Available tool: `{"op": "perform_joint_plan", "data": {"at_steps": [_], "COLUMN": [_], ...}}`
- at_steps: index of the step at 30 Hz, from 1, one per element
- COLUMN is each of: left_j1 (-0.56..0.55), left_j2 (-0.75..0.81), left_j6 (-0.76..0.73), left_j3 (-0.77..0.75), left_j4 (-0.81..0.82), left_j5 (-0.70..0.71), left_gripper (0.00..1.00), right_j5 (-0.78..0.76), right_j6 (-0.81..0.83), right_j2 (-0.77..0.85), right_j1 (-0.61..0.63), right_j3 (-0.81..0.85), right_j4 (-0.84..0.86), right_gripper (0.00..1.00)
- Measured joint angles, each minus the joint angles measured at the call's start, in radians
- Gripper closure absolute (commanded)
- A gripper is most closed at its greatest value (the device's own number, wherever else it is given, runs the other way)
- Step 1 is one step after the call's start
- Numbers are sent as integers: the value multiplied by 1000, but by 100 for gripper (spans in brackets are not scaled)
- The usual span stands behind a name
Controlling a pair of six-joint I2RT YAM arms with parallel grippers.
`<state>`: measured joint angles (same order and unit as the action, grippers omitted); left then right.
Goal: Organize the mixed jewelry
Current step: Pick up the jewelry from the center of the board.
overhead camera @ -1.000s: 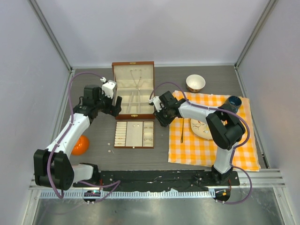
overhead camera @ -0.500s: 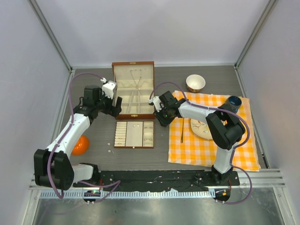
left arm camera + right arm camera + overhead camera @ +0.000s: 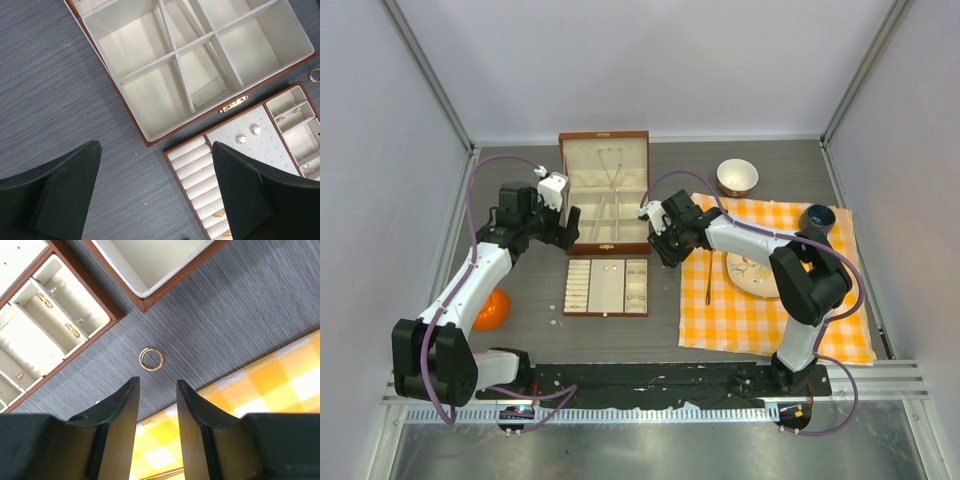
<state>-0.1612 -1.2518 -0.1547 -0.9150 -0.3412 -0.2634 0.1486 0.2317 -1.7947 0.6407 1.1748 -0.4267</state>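
**Overhead:** The wooden box (image 3: 605,247) stands open in the middle of the table, with a thin chain (image 3: 612,160) hanging in its raised lid. The left gripper (image 3: 565,228) hovers off the box's left front corner and the right gripper (image 3: 660,245) off its right front corner. The lift-out tray (image 3: 606,298) lies just in front of the box. Loose pieces on the table top are too small to make out from this height.

**Left wrist:** The left gripper's jaws are spread wide over bare table beside the box's left front corner, with nothing between them. The box's compartments look empty. Two pale studs (image 3: 241,139) sit in the tray's middle panel, in front of the box's brass latch (image 3: 232,104). A small gold-toned ring (image 3: 315,75) shows at the far edge of this view, off the box's right front corner and well apart from this gripper.

**Right wrist:** The right gripper's jaws stand partly apart and pinch nothing. The ring lies flat on the table just off the box's right front corner, straight ahead of the gap between the jaws and slightly toward the left one. The checked cloth (image 3: 280,380) is beside it, on the side away from the box.

The right arm is clearly the nearer one. A round ring has no long axis, so the pick likely depends on moving forward and down to straddle the ring, not on turning the wrist.

No brand, label or writing can be read in any view.
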Motion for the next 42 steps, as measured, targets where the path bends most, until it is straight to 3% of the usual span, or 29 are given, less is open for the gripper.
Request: {"op": "perform_joint_plan", "data": {"at_steps": [42], "left_j1": [0], "left_j2": [0], "left_j6": [13], "left_j3": [14], "left_j4": [1], "left_j5": [-10], "left_gripper": [2], "right_j5": [-31], "right_j6": [-6], "right_j2": [-65], "right_j1": [0], "right_j3": [27], "right_j4": [49], "right_gripper": [61]}}
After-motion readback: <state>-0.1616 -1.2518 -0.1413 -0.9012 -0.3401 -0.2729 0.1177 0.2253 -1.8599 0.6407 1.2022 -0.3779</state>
